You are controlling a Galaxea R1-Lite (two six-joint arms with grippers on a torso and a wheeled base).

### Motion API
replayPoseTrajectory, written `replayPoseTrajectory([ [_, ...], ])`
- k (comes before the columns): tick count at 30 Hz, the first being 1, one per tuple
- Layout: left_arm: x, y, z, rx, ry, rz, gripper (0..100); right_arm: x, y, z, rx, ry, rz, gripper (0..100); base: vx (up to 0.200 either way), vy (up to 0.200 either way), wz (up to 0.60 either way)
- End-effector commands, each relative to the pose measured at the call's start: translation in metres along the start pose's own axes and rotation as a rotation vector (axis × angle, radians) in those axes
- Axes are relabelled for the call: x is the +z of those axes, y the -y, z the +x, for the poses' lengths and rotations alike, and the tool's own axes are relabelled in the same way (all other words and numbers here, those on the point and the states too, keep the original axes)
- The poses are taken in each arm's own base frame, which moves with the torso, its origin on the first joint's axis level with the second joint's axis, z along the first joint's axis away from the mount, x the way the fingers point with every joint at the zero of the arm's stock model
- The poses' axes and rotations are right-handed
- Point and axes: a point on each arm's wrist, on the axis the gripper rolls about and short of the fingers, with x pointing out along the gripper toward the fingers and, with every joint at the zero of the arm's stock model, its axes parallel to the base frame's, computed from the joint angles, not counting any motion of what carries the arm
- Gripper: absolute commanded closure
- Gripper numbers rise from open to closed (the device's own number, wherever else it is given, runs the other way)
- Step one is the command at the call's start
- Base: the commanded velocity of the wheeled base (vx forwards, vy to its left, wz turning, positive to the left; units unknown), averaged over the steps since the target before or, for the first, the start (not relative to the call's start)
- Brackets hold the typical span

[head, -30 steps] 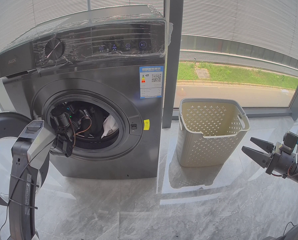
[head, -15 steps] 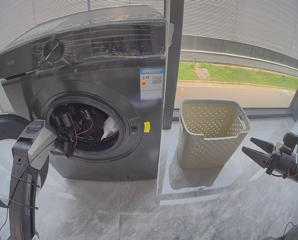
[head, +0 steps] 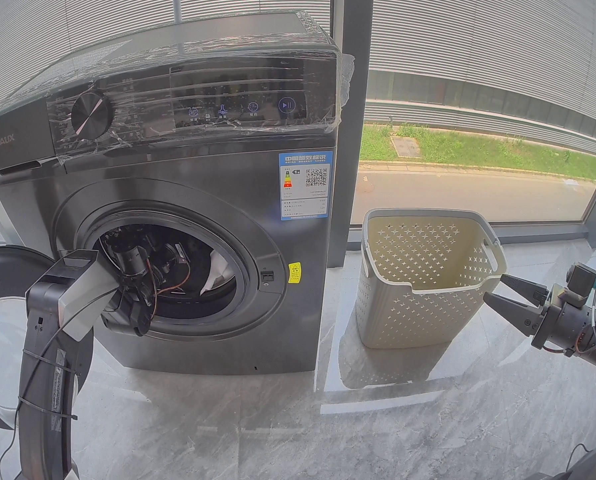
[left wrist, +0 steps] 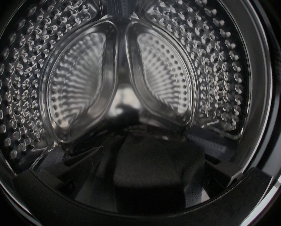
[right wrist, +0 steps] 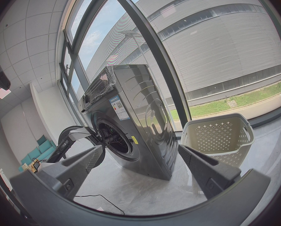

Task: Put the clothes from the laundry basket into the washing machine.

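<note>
Head view: left gripper (head: 166,262) sat inside the washing machine (head: 244,188) drum, grip state not tellable. Right gripper (head: 494,287) spread, empty, beside the laundry basket (head: 426,318), which showed no clothes. Dark clothes (left wrist: 159,170) lay on the drum floor. Advise a straight withdrawal, clear of door rim and cloth.

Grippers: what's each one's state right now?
Left gripper, inside the grey washing machine: cannot be told.
Right gripper, beside the cream plastic laundry basket: open, empty.

Right jaws apart; left arm (head: 44,341) forward
</note>
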Motion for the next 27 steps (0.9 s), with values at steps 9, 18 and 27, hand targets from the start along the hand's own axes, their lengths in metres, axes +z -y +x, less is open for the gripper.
replayPoseTrajectory([
  [9, -0.008, 0.003, -0.013, -0.044, 0.013, 0.067, 0, 0.000, 0.000, 0.000, 0.000, -0.002, 0.001, 0, 0.000, 0.000, 0.00],
  [18, 0.012, 0.004, -0.008, -0.031, -0.065, 0.095, 0, 0.000, 0.000, 0.000, 0.001, -0.001, 0.000, 0, 0.000, 0.000, 0.00],
  [27, 0.042, 0.000, 0.014, -0.021, 0.011, 0.137, 0, 0.001, 0.000, 0.001, 0.003, 0.005, -0.004, 0, 0.000, 0.000, 0.00],
])
